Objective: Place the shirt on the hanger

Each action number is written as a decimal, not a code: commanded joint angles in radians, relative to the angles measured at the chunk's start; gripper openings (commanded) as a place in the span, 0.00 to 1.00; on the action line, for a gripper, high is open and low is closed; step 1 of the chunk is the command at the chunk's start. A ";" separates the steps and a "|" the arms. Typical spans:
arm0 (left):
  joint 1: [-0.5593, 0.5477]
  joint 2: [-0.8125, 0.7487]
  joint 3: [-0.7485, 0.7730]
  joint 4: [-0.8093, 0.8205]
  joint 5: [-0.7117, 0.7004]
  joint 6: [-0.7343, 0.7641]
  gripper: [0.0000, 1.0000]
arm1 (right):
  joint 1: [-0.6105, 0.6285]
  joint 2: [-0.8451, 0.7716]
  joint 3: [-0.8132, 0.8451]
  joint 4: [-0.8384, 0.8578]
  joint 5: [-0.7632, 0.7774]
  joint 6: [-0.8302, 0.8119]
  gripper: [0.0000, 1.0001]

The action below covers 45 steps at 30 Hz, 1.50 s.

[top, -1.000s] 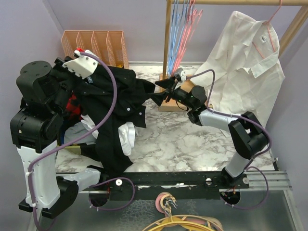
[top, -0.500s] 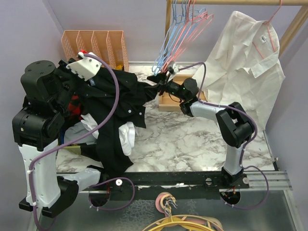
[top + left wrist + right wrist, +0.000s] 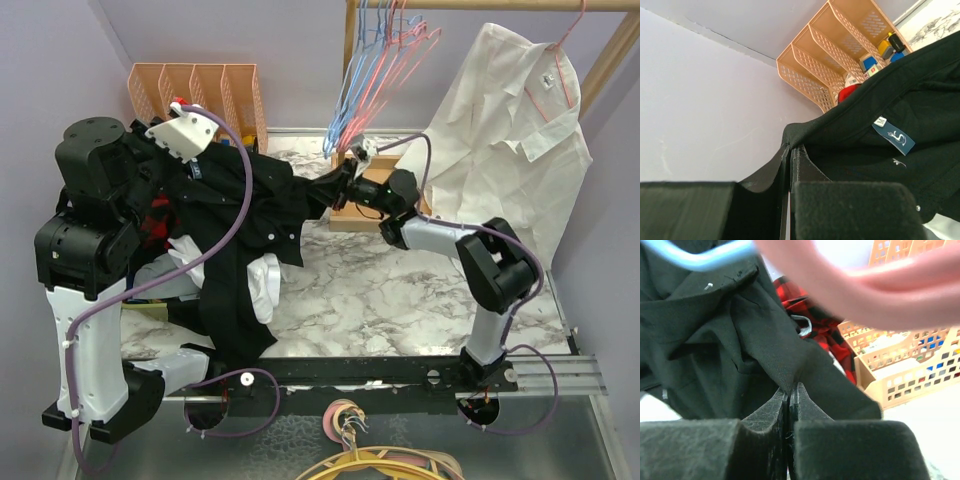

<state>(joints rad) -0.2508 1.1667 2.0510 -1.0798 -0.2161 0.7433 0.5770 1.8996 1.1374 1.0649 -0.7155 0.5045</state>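
The black shirt (image 3: 250,220) hangs stretched between both arms over the left of the table. My left gripper (image 3: 790,150) is shut on its collar edge, held high near a blue size label (image 3: 892,137). My right gripper (image 3: 333,187) is shut on a fold of the shirt's right side (image 3: 790,387). The pink hanger (image 3: 400,55) hangs tilted among blue hangers (image 3: 350,95) on the rod just above my right gripper. In the right wrist view it is a blurred pink bar (image 3: 880,285) close to the lens.
An orange mesh file rack (image 3: 200,95) stands at the back left. A white shirt (image 3: 510,130) hangs at the right. The wooden rack post (image 3: 348,70) and its base (image 3: 350,215) stand behind my right gripper. A red plaid garment (image 3: 150,215) lies under the shirt.
My right gripper has gone from open to shut on the black shirt's fabric. The hangers on the rod have swung up to the left. The left arm has lowered slightly.
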 commanded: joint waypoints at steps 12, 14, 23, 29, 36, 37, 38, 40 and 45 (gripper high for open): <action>0.008 0.092 0.094 0.011 0.230 -0.163 0.00 | 0.035 -0.933 -0.181 -0.527 0.293 -0.332 0.01; 0.009 0.113 0.124 -0.003 0.294 -0.182 0.00 | 0.035 -0.982 -0.061 -0.697 0.355 -0.460 0.01; 0.003 0.213 0.287 -0.002 0.482 -0.262 0.00 | 0.035 -0.992 0.267 -0.980 0.540 -0.657 0.01; -0.006 0.239 0.135 0.080 0.588 -0.297 0.00 | 0.035 -1.072 0.029 -1.015 0.616 -0.549 0.01; -0.058 0.311 0.029 0.214 0.610 -0.367 0.00 | 0.035 -1.151 -0.165 -1.099 0.602 -0.401 0.01; -0.060 0.317 0.013 0.231 0.615 -0.381 0.00 | 0.034 -1.162 -0.207 -1.099 0.616 -0.387 0.01; -0.060 0.320 -0.011 0.253 0.615 -0.398 0.00 | 0.035 -1.171 -0.247 -1.102 0.648 -0.361 0.01; -0.061 0.319 -0.086 0.305 0.614 -0.431 0.00 | 0.034 -1.196 -0.341 -1.089 0.725 -0.292 0.01; -0.097 0.288 -0.358 0.475 0.574 -0.483 0.00 | 0.034 -1.250 -0.600 -0.952 0.837 -0.135 0.70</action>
<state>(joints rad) -0.3134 1.4960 1.8549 -0.7818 0.3634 0.3298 0.6132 0.6804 0.6846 0.0097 -0.0151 0.2073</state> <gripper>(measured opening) 0.019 0.301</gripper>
